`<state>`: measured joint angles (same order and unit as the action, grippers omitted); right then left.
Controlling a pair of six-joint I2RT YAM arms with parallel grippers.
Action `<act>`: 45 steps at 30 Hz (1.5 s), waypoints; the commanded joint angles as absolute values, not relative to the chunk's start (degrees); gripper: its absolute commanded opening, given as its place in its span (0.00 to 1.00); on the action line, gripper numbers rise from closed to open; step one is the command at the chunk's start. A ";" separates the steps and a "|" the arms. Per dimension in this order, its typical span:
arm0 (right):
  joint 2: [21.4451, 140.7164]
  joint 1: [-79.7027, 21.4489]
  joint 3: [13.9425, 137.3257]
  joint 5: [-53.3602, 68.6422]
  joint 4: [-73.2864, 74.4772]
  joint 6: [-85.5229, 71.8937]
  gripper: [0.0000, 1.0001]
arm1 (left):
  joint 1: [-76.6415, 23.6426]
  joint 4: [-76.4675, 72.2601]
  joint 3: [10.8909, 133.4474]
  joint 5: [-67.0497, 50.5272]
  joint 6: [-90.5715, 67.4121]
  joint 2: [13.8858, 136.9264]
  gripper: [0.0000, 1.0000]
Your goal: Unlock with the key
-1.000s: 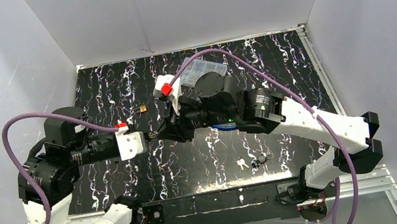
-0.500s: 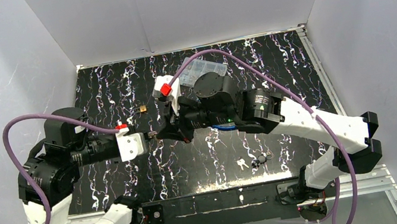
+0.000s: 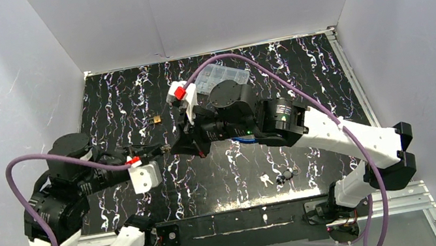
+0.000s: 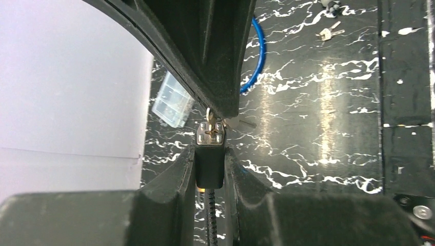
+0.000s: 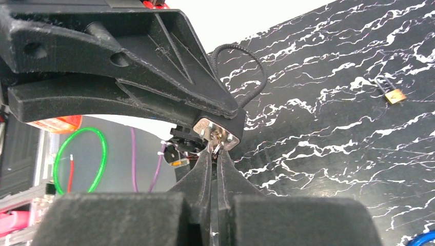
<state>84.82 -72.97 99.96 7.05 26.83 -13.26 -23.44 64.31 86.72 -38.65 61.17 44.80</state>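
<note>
A black lock (image 4: 209, 166) with a silver keyhole face (image 5: 218, 134) and a thin cable shackle (image 5: 246, 66) is held above the table, and my left gripper (image 4: 209, 154) is shut on its body. The key (image 5: 215, 146) sticks in the keyhole face. My right gripper (image 5: 215, 154) is shut on the key's head, tip to tip with the left gripper. In the top view the two grippers meet at mid-table: left gripper (image 3: 157, 150), right gripper (image 3: 178, 146). The key is too small to make out there.
A small brass padlock (image 3: 155, 119) lies behind the grippers. Loose keys (image 3: 266, 179) and a black fob (image 3: 287, 173) lie near the front edge. A clear plastic box (image 3: 224, 74) sits at the back. White walls enclose the black marbled table (image 3: 299, 70).
My right gripper has closed on the key at the lock's face. The left arm has swung lower and its wrist has turned, with the lock still gripped.
</note>
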 commanded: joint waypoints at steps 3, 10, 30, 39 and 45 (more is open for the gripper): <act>84.33 -72.65 99.79 6.13 20.99 -21.26 0.01 | -23.65 55.31 83.60 -37.05 65.50 41.55 0.00; 82.47 -72.69 98.12 3.17 23.11 -16.72 0.25 | -23.68 55.58 83.60 -36.74 65.55 41.22 0.00; 80.27 -74.74 98.13 4.73 18.13 4.75 0.44 | -23.66 65.19 89.18 -39.23 65.05 45.48 0.00; 81.89 -75.41 99.07 6.15 19.23 6.75 0.42 | -23.69 65.59 89.59 -39.02 65.49 45.96 0.00; 82.99 -75.41 99.89 6.16 20.46 6.99 0.36 | -23.66 65.59 89.67 -39.10 65.53 46.16 0.00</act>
